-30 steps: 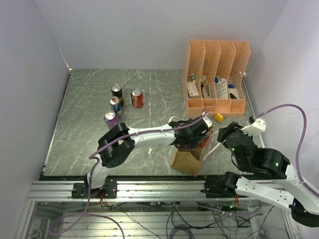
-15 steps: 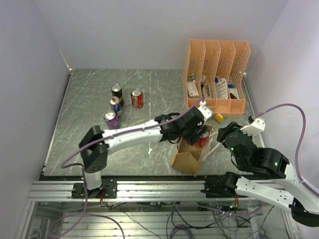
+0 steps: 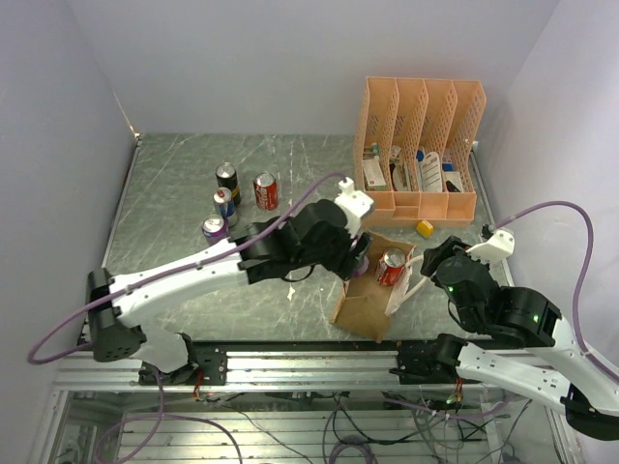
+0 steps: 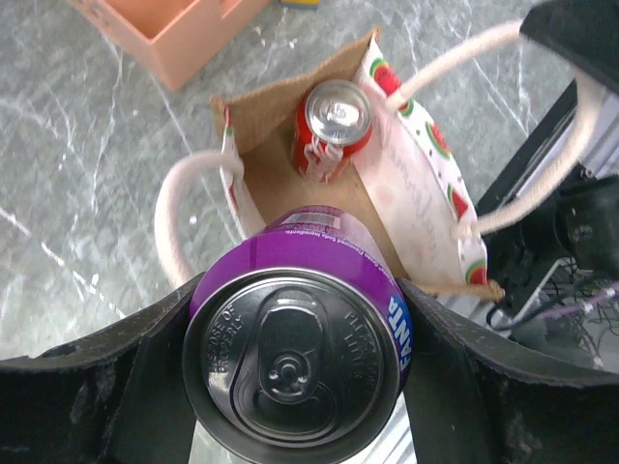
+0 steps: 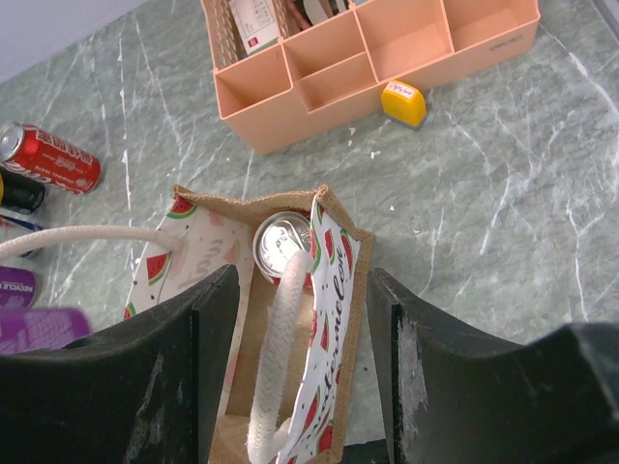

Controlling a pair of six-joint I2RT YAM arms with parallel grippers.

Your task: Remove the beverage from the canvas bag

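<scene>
While the left gripper [image 4: 295, 348] is clamped on a purple can [image 4: 319, 246], one finger on each side, that can hangs just off the left rim of the canvas bag [image 3: 366, 307], out of the mouth, lid toward the wrist camera. Bag stands open on the table [image 3: 174, 193]. White watermelon-print lining shows inside. Red can [image 4: 332, 126] stands upright inside the bag, against its far wall.

Right gripper [image 5: 303, 300] sits at the bag's right side with jaws part open. One white rope handle [image 5: 276, 367] runs through the gap between them; can't tell whether it touches a finger. The other rope handle [image 4: 174, 217] loops out on the bag's left.

Peach organizer [image 3: 421, 145] stands behind the bag. Small yellow block [image 3: 425, 228] lies between organizer and bag. Four more cans [image 3: 224, 203] sit well left of the bag, toward the far side.
</scene>
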